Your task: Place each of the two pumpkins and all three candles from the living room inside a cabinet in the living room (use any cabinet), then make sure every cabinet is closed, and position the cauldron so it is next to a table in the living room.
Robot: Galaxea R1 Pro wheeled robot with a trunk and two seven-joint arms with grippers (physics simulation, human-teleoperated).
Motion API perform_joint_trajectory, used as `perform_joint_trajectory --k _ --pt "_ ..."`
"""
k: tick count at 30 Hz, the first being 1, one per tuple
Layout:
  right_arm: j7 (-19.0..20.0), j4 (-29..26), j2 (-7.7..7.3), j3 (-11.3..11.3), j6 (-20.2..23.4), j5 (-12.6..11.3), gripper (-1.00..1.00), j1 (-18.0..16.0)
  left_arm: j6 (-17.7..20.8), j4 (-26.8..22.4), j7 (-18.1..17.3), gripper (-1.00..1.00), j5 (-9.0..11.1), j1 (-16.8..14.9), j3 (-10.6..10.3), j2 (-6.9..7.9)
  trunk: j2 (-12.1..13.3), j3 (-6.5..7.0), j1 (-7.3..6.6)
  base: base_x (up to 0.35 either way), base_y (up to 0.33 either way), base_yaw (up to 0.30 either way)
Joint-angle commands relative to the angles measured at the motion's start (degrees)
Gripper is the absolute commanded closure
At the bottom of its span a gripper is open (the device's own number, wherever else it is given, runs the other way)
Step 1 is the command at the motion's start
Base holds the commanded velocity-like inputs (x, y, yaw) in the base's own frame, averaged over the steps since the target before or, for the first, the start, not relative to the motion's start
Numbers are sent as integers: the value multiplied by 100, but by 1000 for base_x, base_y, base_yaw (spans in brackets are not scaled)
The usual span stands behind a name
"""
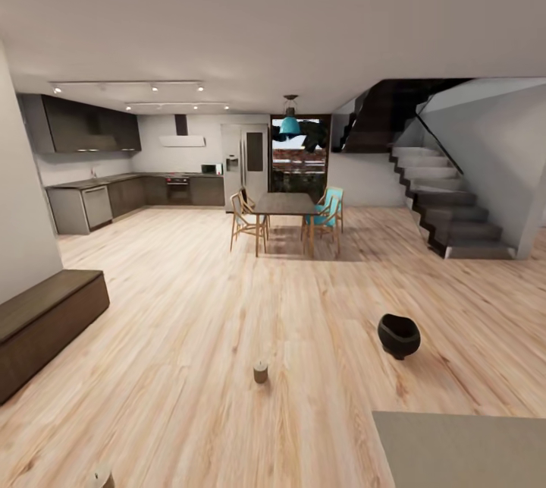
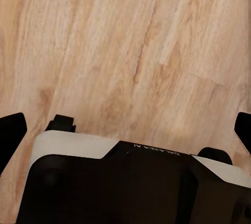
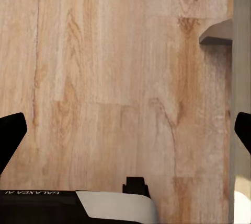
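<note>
With both grippers' fingers spread and empty over bare plank floor point(image 2: 130, 51), the robot seems to survey: one candle point(image 1: 260, 372) stands mid-floor, the cauldron point(image 1: 398, 335) nearby, the cabinet point(image 1: 42, 325) closed against the wall.

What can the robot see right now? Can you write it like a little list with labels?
cauldron: black, on the wooden floor, tipped sideways
candle: upright on the floor, left of the cauldron
second candle: at the picture's bottom edge, partly cut off
cabinet: low, dark brown, along the left wall, closed
coffee table: corner at bottom right
dining table: far back, with chairs
grippers: both open over bare floor, holding nothing
</note>
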Motion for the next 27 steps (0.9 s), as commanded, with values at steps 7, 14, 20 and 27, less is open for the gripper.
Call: perform_joint_trajectory --k 7,14,20,27 --pt "1 -6 2 2 18 5 -100 -3 31 -11 -4 -100 19 -2 30 0 -6 -10 4 335 0 0" --pt "-6 -6 3 2 14 6 -100 -3 33 -11 -4 -100 19 -2 30 0 -6 -10 4 335 0 57" --pt "-8 -6 0 3 17 7 -100 -3 31 -10 -4 -100 19 -2 30 0 -6 -21 4 335 0 176" --pt "-16 -6 1 3 17 7 -100 -3 30 -11 -4 -100 19 -2 30 0 -6 -62 4 307 0 202"
